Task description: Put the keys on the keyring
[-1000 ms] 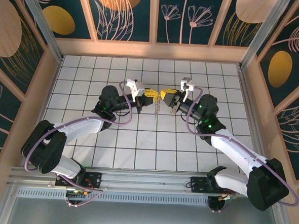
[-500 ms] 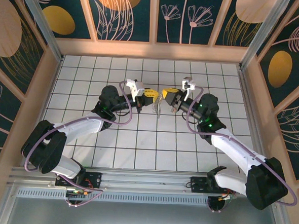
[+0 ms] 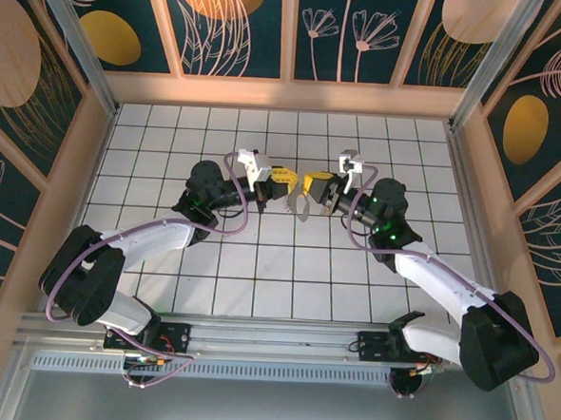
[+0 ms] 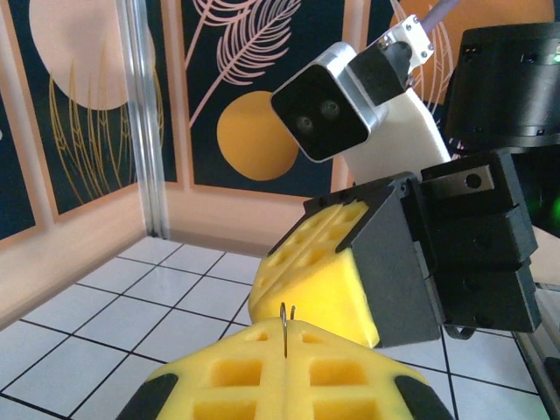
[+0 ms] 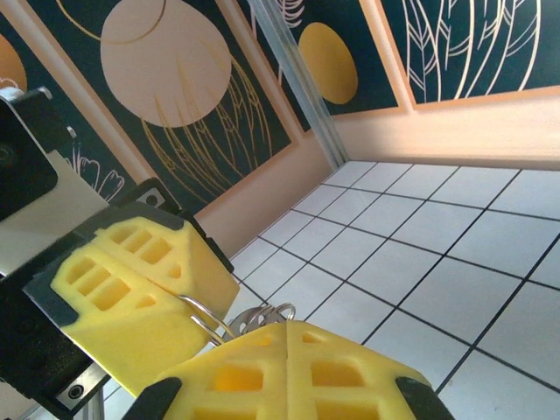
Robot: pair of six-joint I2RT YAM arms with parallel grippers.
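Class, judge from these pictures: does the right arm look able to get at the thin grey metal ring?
Probably yes: the thin grey metal ring juts from the shut left gripper, close against the shut right gripper, nothing between.

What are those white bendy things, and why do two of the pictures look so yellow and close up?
Those are two robot arms, bolted side by side at the near edge of a white tiled table. Each arm ends in a pincher with two yellow fingers. One picture looks down from above. In it, the left gripper and the right gripper meet tip to tip near the middle of the table. The other two pictures come from small cameras on the wrists. Each one shows its own yellow fingers at the bottom and the other arm's pincher facing it. Both pinchers are shut, and between them they pinch a thin metal keyring.
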